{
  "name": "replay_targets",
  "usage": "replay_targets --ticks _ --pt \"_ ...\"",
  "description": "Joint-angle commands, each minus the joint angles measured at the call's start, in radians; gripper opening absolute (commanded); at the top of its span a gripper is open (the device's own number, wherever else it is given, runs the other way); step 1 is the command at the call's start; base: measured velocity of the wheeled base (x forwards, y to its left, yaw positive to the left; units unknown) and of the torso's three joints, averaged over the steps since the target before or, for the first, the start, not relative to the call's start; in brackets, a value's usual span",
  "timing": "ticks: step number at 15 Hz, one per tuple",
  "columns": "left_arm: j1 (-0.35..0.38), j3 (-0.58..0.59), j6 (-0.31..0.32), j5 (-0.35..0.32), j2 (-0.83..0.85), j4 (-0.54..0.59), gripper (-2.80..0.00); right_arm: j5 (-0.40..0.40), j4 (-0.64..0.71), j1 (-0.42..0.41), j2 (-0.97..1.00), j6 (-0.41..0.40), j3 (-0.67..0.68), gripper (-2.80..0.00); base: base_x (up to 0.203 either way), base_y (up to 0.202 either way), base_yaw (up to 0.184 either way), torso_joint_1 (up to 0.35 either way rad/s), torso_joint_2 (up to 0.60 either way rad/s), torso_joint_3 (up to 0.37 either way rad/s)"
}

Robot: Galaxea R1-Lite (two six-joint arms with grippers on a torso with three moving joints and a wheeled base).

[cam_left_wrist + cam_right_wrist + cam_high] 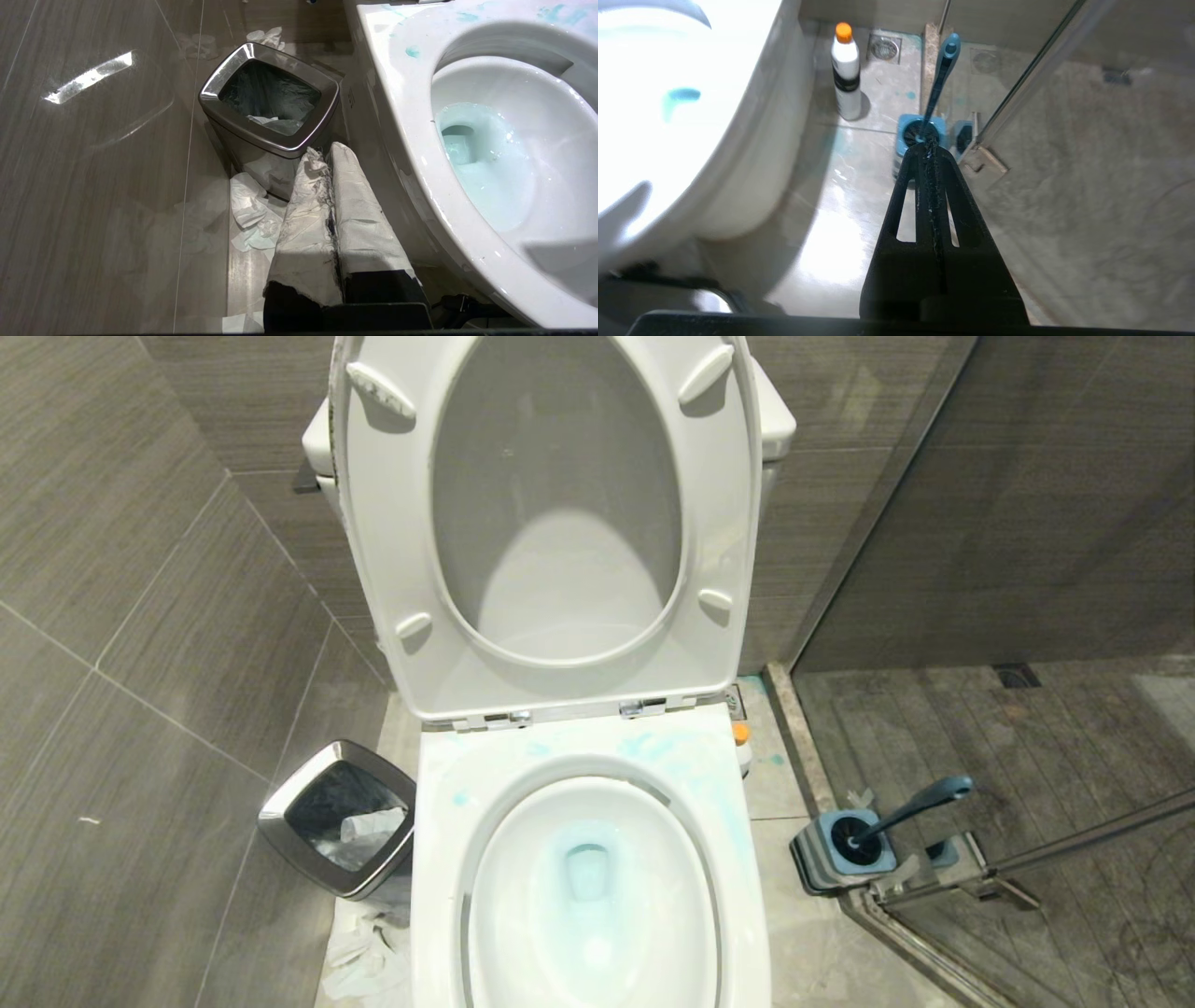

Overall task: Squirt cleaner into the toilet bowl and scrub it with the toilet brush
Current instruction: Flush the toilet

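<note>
The white toilet bowl (439,859) stands with seat and lid raised. Turquoise cleaner is smeared over its back rim (672,756) and tints the water (586,873). The toilet brush (920,803) leans in its blue holder (845,849) on the floor to the toilet's right. My right gripper (928,149) is shut and empty, low beside the bowl (738,140), pointing at the brush (943,70). My left gripper (327,151), its fingers wrapped in white paper, is shut on nothing, low at the bowl's left side (402,93). Neither arm shows in the head view.
A square steel waste bin (338,817) sits left of the toilet with crumpled tissues (250,210) on the floor around it. A white bottle with an orange cap (846,74) stands by the toilet's right side. A glass shower door (1031,79) borders the brush holder.
</note>
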Motion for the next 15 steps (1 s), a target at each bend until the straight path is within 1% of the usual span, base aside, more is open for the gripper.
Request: replay_targets --ticks 1,5,7,15 --pt "0.000 0.000 0.000 0.000 0.000 0.000 -2.80 -0.011 0.001 0.000 -0.028 0.052 0.001 -2.80 0.000 0.000 0.000 0.000 0.00 0.000" --pt "0.000 0.001 0.000 0.000 0.000 0.000 -2.80 -0.009 0.006 0.000 -0.029 0.055 -0.001 -2.80 0.000 0.000 0.000 0.000 0.00 0.000" --pt "0.001 0.000 0.000 0.000 0.000 0.000 -2.80 -0.012 0.001 0.000 -0.029 0.073 0.000 -2.80 0.000 0.000 0.000 0.000 0.00 0.000" --pt "-0.001 0.000 0.000 0.000 0.000 0.000 -2.80 -0.013 0.001 0.000 -0.028 0.073 0.002 -2.80 0.000 0.000 0.000 0.000 0.00 0.000"
